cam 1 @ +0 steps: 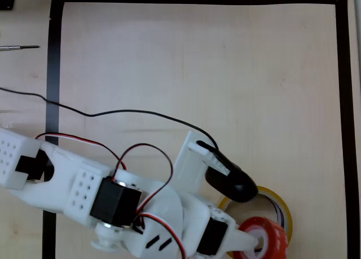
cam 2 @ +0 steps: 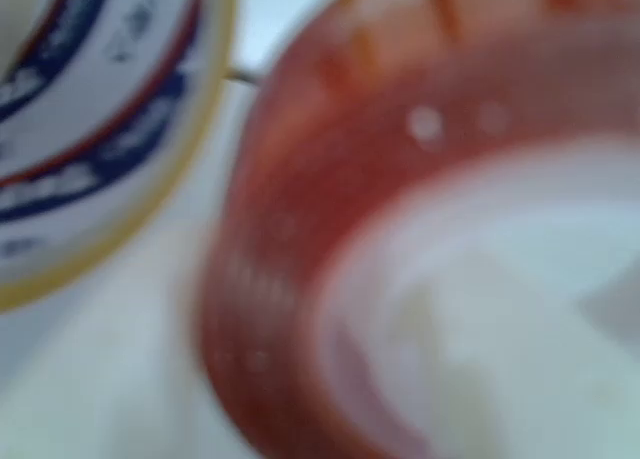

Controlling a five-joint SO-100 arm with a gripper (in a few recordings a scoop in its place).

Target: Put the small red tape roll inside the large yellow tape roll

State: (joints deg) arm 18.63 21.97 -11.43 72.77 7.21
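In the overhead view the small red tape roll (cam 1: 269, 232) sits at the bottom right, tilted, overlapping the lower rim of the large yellow tape roll (cam 1: 286, 209). My gripper (cam 1: 255, 240) is shut on the red roll, one white finger reaching into its white core. The arm's black wrist part hides the yellow ring's left side. The wrist view is blurred and very close: the red roll (cam 2: 270, 279) covers the right and centre, and the yellow roll's (cam 2: 110, 109) white core with dark blue print lies at the upper left, right beside it.
A black tape border (cam 1: 54, 73) frames the wooden table. A thin black cable (cam 1: 130, 112) runs across the table to the arm. A screwdriver (cam 1: 20, 47) lies outside the border at the upper left. The rolls sit close to the right border strip (cam 1: 351, 157).
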